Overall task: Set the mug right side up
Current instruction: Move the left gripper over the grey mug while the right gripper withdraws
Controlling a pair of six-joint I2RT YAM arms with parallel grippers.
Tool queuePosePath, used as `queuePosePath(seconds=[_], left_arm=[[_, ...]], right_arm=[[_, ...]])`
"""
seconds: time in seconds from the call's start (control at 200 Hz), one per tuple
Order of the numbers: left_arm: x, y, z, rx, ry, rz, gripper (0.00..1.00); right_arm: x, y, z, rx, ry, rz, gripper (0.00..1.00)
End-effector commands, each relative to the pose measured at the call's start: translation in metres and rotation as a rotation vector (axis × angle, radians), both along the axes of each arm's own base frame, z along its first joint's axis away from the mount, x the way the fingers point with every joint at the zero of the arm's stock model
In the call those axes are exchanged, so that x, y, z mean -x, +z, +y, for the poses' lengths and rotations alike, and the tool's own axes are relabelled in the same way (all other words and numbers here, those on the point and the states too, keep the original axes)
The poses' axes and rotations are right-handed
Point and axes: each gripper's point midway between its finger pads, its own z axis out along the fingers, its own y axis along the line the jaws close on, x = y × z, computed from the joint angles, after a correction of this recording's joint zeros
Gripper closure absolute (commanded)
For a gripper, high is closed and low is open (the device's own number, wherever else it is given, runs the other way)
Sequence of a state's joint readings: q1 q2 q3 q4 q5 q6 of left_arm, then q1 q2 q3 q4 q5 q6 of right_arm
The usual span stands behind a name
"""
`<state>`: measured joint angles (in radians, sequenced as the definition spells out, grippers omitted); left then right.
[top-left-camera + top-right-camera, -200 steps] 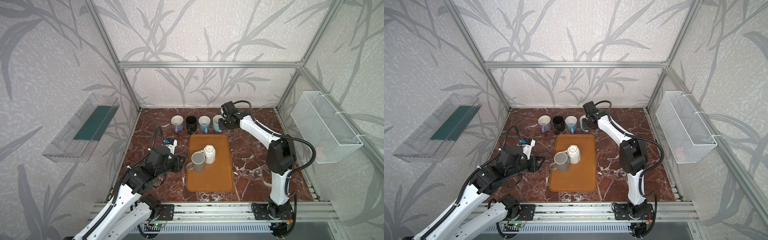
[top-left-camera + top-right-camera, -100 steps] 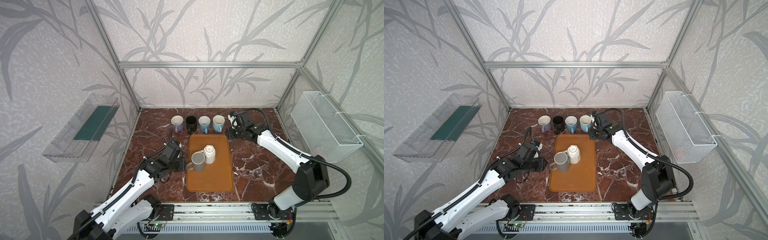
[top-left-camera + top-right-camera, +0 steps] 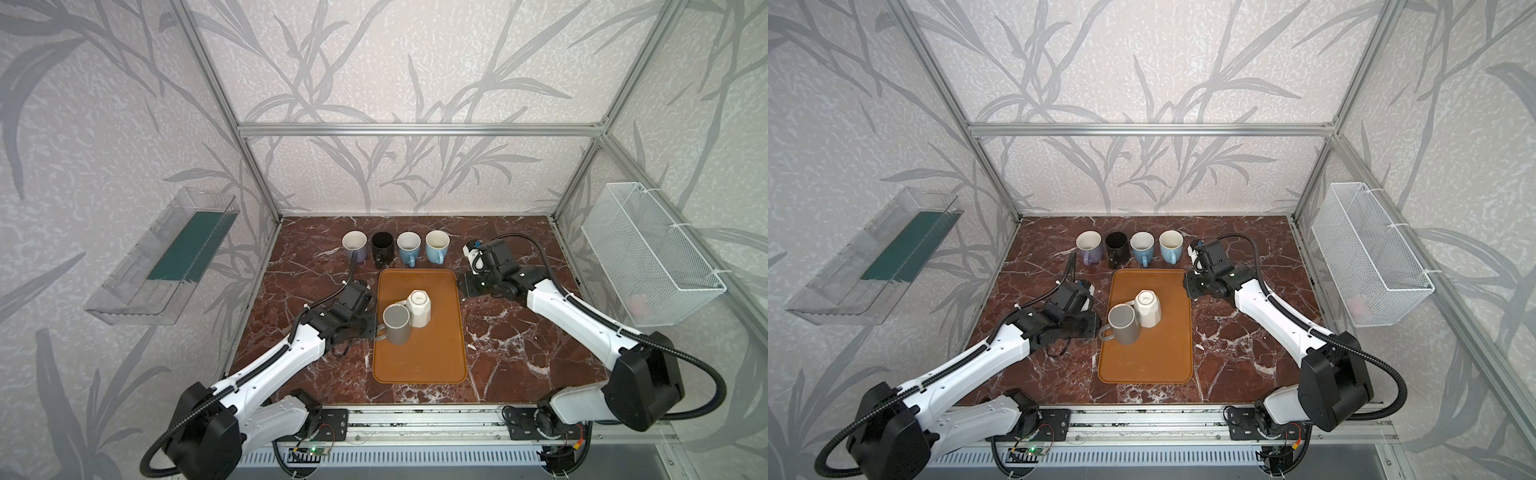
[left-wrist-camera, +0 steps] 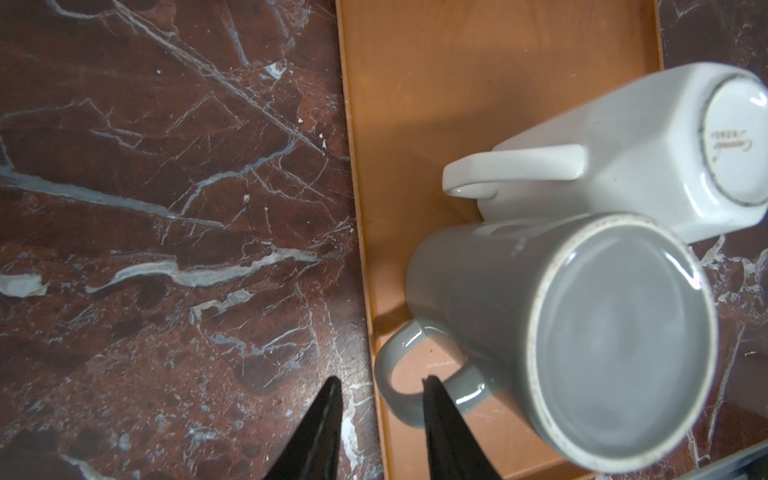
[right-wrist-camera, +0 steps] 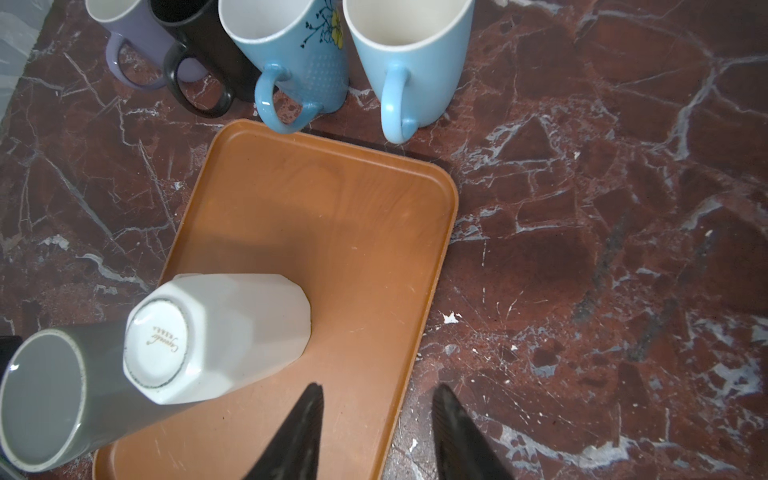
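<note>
**Two mugs bottom-up on the tray, grey one lined up for the turn**

My target, as I read it, is the grey mug (image 3: 397, 324). It stands upside down on its rim on the left half of the orange tray (image 3: 419, 361), about midway between near and far, with its unglazed foot ring facing up. Its handle (image 4: 397, 338) sticks out to the left, over the tray's left edge.

It looks like glazed ceramic, so I expect it to be stiff, fairly heavy for these jaws, slick on the wall and liable to chip if it drops. The handle is the sensible hold. A pinch across the loop gives a purchase the round body would not, though the mug may swing under its own weight as it comes over.

The left jaws stand narrowly apart, astride the outer bar of that handle. One tip is inside the loop and one outside, and they are not clamped on it.

A white faceted mug (image 3: 419, 307), also inverted, touches the grey one on its far-right side, so I would lift clear before rotating.

The right jaws are apart and empty, well above the tray's right edge towards the far end.

Four upright mugs (image 3: 407, 245) line the far side of the bench (image 3: 519, 332).
</note>
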<state>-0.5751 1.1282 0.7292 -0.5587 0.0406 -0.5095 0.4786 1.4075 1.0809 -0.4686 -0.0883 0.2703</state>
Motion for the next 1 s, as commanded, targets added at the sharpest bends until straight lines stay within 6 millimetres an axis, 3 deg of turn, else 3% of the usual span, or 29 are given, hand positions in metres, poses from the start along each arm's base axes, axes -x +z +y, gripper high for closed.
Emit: queuePosePath(seconds=[0.0, 0.44, 0.83, 0.995], left_arm=[[-0.006, -0.001, -0.010, 0.020, -0.027, -0.013, 0.64], [0.009, 0.003, -0.032, 0.010, -0.108, -0.002, 0.64], [0.030, 0.020, -0.041, 0.022, -0.125, -0.033, 0.64], [0.035, 0.017, -0.045, 0.026, -0.134, -0.025, 0.64]], right_arm=[[0.004, 0.013, -0.002, -0.030, -0.007, -0.035, 0.55], [0.013, 0.023, -0.012, -0.030, -0.027, -0.074, 0.53], [0.016, 0.020, -0.010, -0.050, -0.028, -0.063, 0.53], [0.016, 0.020, -0.010, -0.052, -0.027, -0.063, 0.53]])
